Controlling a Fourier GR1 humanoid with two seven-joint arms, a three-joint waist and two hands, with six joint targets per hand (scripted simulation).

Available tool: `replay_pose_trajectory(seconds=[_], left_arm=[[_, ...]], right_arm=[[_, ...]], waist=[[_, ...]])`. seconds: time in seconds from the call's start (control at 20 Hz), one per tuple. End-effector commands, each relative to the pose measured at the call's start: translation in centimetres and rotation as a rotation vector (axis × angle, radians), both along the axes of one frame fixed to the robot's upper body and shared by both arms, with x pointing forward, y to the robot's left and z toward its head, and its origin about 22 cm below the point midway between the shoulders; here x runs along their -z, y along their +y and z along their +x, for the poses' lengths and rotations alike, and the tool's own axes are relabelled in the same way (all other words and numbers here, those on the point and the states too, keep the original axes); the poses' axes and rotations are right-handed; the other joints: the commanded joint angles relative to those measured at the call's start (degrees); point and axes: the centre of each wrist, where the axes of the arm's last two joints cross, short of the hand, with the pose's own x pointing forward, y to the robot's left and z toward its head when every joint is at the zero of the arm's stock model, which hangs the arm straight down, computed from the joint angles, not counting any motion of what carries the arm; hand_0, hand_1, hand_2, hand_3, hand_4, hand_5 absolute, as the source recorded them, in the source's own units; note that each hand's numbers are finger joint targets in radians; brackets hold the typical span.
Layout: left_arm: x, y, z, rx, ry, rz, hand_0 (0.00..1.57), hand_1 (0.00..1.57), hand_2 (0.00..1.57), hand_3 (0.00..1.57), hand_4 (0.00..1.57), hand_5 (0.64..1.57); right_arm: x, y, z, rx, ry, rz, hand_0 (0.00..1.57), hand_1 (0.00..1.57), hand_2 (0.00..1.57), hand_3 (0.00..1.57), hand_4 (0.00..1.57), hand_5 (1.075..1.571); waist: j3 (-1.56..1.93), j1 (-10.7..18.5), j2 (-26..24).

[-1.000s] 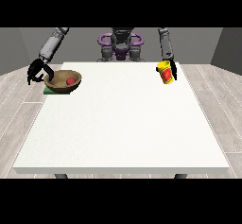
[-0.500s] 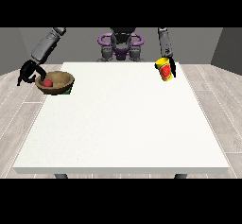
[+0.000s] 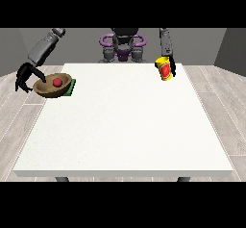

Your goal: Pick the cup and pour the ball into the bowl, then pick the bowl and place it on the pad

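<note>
A brown bowl with a red ball in it sits at the table's far left edge, its right side over the green pad. The hand at the view's left is beside the bowl's left side, beyond the table edge. Its fingers are curled downward and its thumb reaches the bowl's rim. A yellow cup with a red label hangs tilted above the table's far right part. The hand at the view's right is shut on it from behind.
The white table stretches wide towards the camera. The robot's torso stands behind the far edge. Wooden floor surrounds the table.
The hand at the view's left has moved left, and the bowl with the ball has shifted left with it, uncovering the pad's right part. The cup and its hand have barely moved.
</note>
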Motion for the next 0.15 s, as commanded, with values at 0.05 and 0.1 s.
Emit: replay_pose_trajectory(seconds=[0.05,0.1], left_arm=[[1.5,0.0,-0.2,-0.023,0.072,-0.031,0.0,0.0,0.0,0.0,0.97,1.416],[3.9,0.6,-2.4,-0.029,0.149,-0.034,0.0,0.0,0.0,0.0,0.97,1.416]], right_arm=[[-3.0,-1.8,-0.8,-0.04,-0.003,0.03,0.0,0.0,0.0,0.0,0.0,1.328],[0.1,-1.9,-2.2,-0.061,0.067,0.049,0.0,0.0,0.0,0.0,0.12,1.326]], waist=[[-0.11,-2.9,-3.79],[-0.13,-2.86,-8.55]])
